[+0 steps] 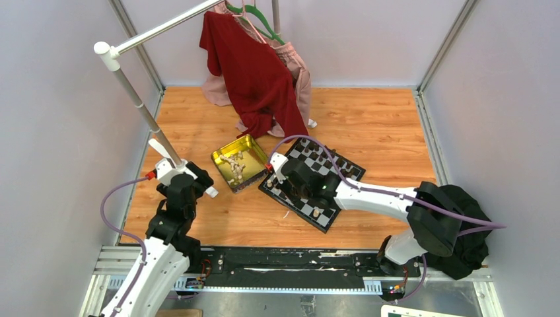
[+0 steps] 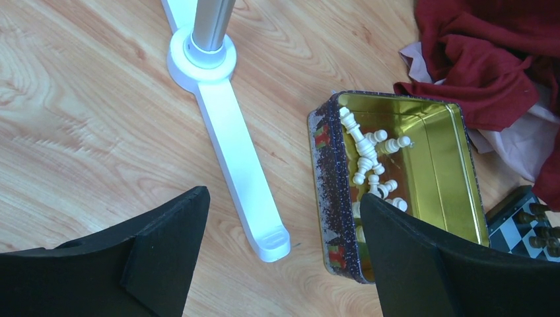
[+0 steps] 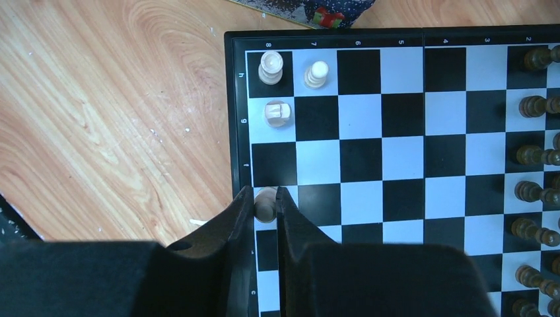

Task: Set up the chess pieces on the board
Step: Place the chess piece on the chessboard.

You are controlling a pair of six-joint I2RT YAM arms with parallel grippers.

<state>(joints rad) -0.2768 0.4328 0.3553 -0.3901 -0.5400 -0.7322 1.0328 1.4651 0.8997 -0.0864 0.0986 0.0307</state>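
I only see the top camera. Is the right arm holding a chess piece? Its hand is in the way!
Observer: Yes, the right gripper has its jaws shut on a light piece at the edge of the board.
Operator: Any others near it?
Observer: Three more light pieces sit in the corner.
Operator: And the left arm?
Observer: The left gripper has its jaws wide open, nothing between them, near the tin.

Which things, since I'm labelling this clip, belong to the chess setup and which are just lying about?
Job: board, dark pieces, placed cream pieces, loose cream pieces in the tin, held cream piece in the right gripper.
Lying about: red garment, pink garment, clothes rack, black cloth.
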